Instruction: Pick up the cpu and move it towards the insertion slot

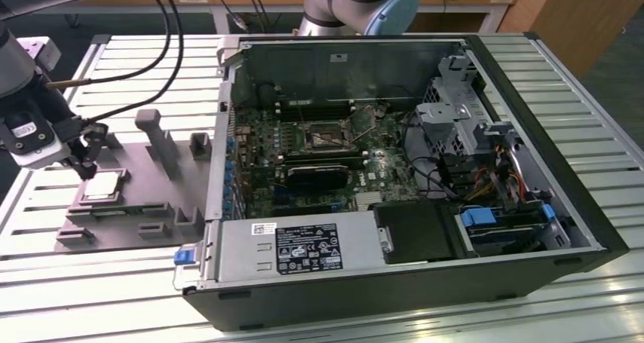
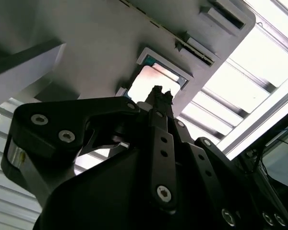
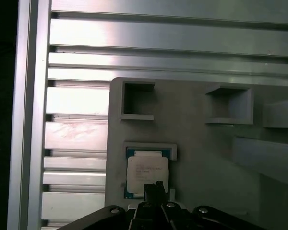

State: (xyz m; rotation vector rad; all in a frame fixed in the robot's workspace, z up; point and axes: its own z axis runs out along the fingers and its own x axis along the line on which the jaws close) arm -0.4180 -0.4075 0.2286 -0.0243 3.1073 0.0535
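In the exterior view, the robot's black hand (image 1: pixel 87 164) hangs at the exterior view's left, over the slatted aluminium bench (image 1: pixel 121 275). Just below it, the small flat silver square cpu (image 1: pixel 104 186) lies in a grey plastic fixture block (image 1: pixel 151 207). The silver-framed, dark-centred square insertion slot (image 1: pixel 324 138) sits well apart, on the board inside the open black computer case (image 1: pixel 403 290).

In the second wrist view, the hand (image 2: pixel 158 94) has its fingertips pressed together, pinching nothing, right over the cpu (image 2: pixel 146 81).

In the first wrist view, the cpu (image 3: pixel 147 168) rests flat in the fixture's recess. The hand (image 3: pixel 154 188) overlaps its edge; I cannot tell whether they touch.
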